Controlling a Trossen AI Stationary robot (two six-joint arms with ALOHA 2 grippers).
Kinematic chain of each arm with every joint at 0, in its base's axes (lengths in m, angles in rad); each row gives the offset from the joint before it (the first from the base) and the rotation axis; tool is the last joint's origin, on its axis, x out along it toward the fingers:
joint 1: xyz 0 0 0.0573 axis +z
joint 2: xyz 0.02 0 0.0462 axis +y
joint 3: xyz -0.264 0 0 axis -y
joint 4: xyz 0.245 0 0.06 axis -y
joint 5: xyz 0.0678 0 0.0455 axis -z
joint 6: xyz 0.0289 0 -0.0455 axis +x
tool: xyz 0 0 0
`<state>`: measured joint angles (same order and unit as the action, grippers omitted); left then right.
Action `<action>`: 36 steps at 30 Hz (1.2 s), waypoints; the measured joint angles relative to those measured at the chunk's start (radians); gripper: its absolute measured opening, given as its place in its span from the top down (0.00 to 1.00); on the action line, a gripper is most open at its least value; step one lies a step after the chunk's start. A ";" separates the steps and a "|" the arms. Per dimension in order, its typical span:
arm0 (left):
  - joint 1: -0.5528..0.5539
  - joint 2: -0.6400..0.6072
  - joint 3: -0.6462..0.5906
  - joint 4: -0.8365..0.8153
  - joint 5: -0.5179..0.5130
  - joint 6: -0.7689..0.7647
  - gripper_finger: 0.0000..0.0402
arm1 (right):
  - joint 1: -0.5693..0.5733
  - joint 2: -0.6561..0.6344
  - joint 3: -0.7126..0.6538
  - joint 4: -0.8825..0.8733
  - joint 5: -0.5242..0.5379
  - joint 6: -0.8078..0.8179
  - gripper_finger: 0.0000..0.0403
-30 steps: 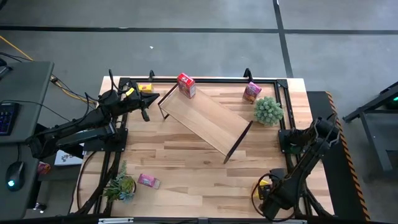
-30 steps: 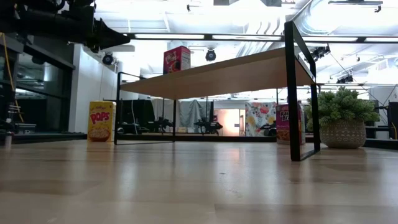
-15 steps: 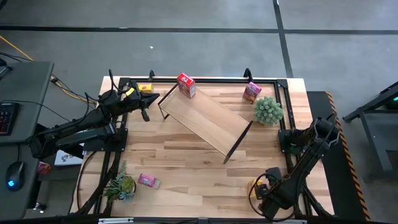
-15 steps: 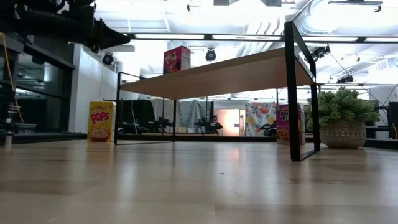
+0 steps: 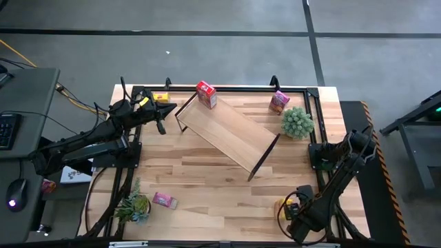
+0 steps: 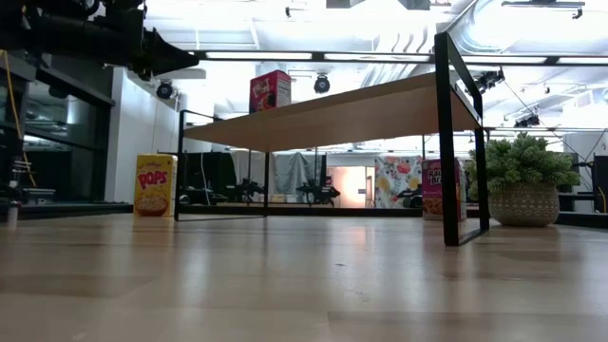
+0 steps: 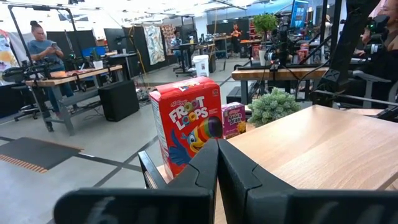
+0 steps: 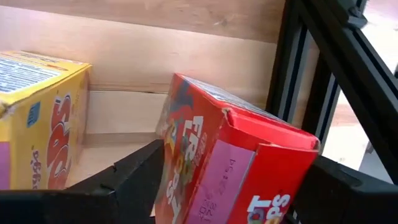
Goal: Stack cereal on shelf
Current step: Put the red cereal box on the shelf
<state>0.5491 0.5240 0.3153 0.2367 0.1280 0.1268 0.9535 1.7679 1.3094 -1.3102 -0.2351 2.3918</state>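
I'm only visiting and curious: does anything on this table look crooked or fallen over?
Yes. The shelf sits diagonally across the table instead of square to its edges, and a pink cereal box lies flat near one plant.

A: What else is on the table (image 5: 207,176)?
B: One round potted plant (image 5: 297,122) in a woven pot by the far right corner, and a leafier plant (image 5: 132,207) at the near left edge.
A: And off it?
B: A keyboard (image 5: 6,131) and a mouse (image 5: 16,192) sit on a desk to the left.

Two dark, jointed arms with black cabling, a yellow tag near the left wrist, and blunt black fingers (image 7: 239,171).
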 joint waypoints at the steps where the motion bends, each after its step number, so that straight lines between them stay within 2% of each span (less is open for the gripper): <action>1: 0.000 0.000 0.000 0.000 0.000 0.000 1.00 | 0.000 0.000 0.000 -0.001 -0.002 0.004 0.31; 13: 0.000 0.000 0.000 0.001 0.000 0.000 1.00 | 0.003 -0.004 0.009 -0.012 -0.001 -0.032 0.60; 16: 0.000 0.000 0.000 0.001 0.000 0.000 1.00 | 0.003 -0.019 0.037 -0.028 0.012 -0.061 0.63; 20: 0.000 0.000 0.000 0.002 0.000 0.000 1.00 | 0.003 -0.039 0.116 -0.123 0.069 -0.097 0.63; 24: 0.000 0.000 0.000 0.006 0.000 -0.002 1.00 | 0.003 -0.049 0.240 -0.267 0.192 -0.119 0.61; 31: 0.000 0.000 0.000 0.015 0.000 -0.003 1.00 | -0.011 -0.112 0.357 -0.261 0.581 -0.228 0.61; 36: 0.000 0.000 0.000 0.015 0.000 -0.003 1.00 | -0.042 -0.125 0.447 -0.261 0.767 -0.406 0.61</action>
<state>0.5495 0.5240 0.3153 0.2516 0.1280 0.1238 0.9111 1.6432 1.7568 -1.5716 0.5319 1.9859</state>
